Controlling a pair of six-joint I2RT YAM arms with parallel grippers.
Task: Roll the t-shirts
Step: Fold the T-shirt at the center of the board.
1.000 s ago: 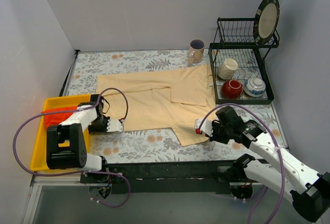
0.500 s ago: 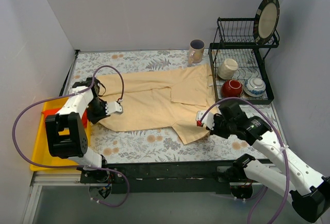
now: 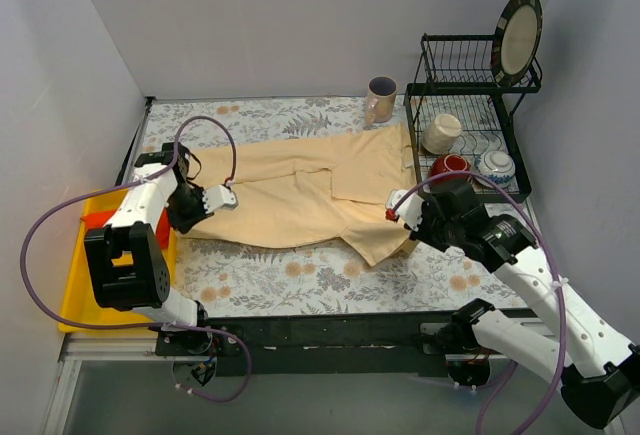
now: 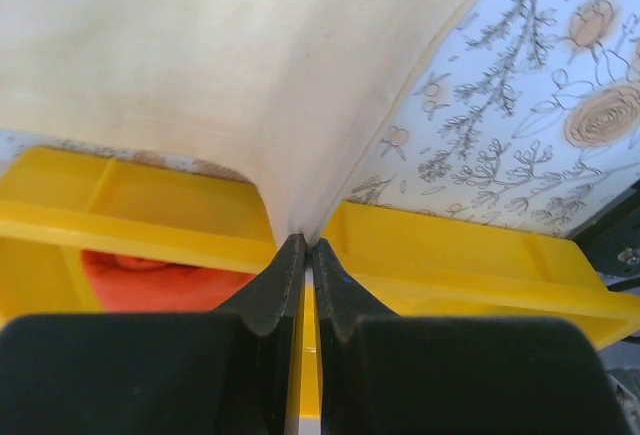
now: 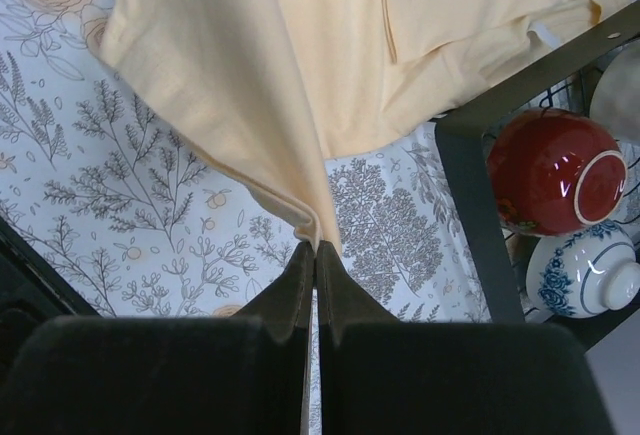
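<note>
On the floral table [image 3: 300, 280] the cream t-shirt [image 3: 300, 190] lies spread, its long axis running sideways up to the dish rack [image 3: 468, 170]. The right gripper [image 5: 314, 250], closed, pinches the hem corner nearest the rack. The left gripper [image 4: 305, 247], closed, pinches the corner farthest from it.

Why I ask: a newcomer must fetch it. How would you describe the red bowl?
Find the black wire dish rack at the far right. In its lower basket, the red bowl sits beside a blue-patterned white bowl. It is the only red dish there.
</note>
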